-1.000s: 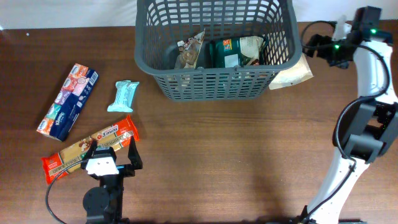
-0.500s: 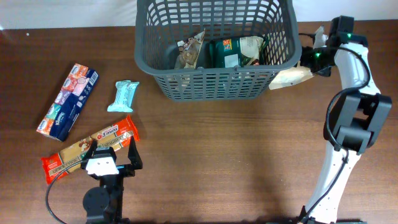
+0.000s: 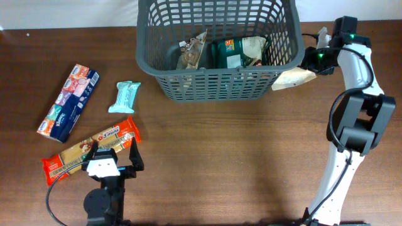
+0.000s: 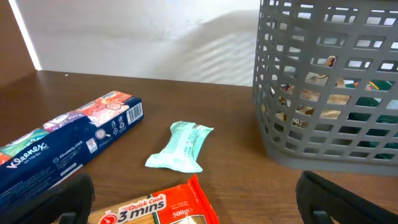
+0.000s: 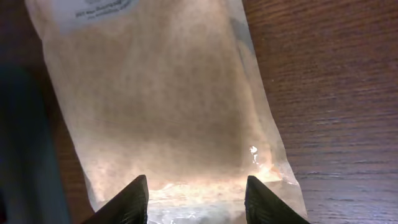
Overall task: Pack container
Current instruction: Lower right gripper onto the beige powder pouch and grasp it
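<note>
Basket [image 3: 217,88] at table [image 3: 251,157] 12 o'clock: judged stiff, light; lift by rim. Pouch [image 5: 161,93] at its 3 o'clock: probably soft, slippery. Right gripper [image 5: 198,199] half-closed astride pouch end, hold unconfirmed. Left gripper [image 4: 196,199] wide, empty.

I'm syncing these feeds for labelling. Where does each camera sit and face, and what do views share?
Overhead: above the table, looking down at a slant on the container, the left gripper and right gripper with their arms.
Left wrist: low over the table, facing the far wall; its fingertips show in the bottom corners.
Right wrist: close above the tan pouch, looking down; two fingertips at the bottom edge.
Shared: overhead and left wrist both show the container, teal bar and tissue pack; overhead and right wrist share the tan pouch.
</note>
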You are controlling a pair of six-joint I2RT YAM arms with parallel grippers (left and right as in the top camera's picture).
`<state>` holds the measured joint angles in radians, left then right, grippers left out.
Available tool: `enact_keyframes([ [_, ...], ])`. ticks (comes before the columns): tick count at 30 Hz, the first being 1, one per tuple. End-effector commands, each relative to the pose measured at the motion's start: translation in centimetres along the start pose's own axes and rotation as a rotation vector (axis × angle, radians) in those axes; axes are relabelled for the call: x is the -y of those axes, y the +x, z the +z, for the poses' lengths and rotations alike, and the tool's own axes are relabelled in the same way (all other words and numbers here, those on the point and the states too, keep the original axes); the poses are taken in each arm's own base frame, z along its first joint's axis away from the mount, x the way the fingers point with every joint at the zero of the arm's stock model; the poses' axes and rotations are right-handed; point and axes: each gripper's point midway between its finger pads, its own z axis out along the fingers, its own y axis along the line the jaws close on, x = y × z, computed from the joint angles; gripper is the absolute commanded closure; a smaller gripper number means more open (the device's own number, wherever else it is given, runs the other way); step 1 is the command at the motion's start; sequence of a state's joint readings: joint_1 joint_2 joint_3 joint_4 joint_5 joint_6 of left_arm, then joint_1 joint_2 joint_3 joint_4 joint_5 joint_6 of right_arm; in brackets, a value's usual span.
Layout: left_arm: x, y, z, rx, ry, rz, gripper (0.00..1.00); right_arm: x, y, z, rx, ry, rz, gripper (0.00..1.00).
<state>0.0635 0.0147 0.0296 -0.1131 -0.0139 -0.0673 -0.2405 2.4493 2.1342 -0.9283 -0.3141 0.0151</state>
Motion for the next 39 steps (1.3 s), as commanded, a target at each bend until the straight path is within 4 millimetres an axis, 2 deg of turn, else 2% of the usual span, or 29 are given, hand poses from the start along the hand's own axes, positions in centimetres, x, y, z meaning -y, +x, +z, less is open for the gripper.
enact_keyframes([
  [1, 0.2, 0.1, 0.0, 0.003, 0.013, 0.016, 0.01, 0.3, 0.0, -0.1, 0.000, 0.017, -0.006, 0.64],
  [4, 0.2, 0.1, 0.0, 0.003, 0.013, 0.016, 0.01, 0.4, 0.0, -0.1, 0.001, 0.020, -0.006, 0.93],
  [5, 0.2, 0.1, 0.0, 0.003, 0.013, 0.016, 0.01, 0.5, 0.0, -0.1, 0.001, 0.030, -0.006, 0.96],
  [14, 0.2, 0.1, 0.0, 0.003, 0.013, 0.016, 0.01, 0.8, 0.3, 0.1, -0.008, 0.039, -0.004, 0.96],
  [22, 0.2, 0.1, 0.0, 0.003, 0.013, 0.016, 0.01, 1.5, 2.5, 2.5, -0.089, 0.040, 0.020, 0.96],
  [26, 0.2, 0.1, 0.0, 0.003, 0.013, 0.016, 0.01, 1.7, 2.8, 2.9, -0.102, 0.045, 0.024, 0.96],
  [39, 0.2, 0.1, 0.0, 0.003, 0.013, 0.016, 0.01, 5.6, 4.9, 2.3, -0.173, 0.190, 0.063, 0.96],
])
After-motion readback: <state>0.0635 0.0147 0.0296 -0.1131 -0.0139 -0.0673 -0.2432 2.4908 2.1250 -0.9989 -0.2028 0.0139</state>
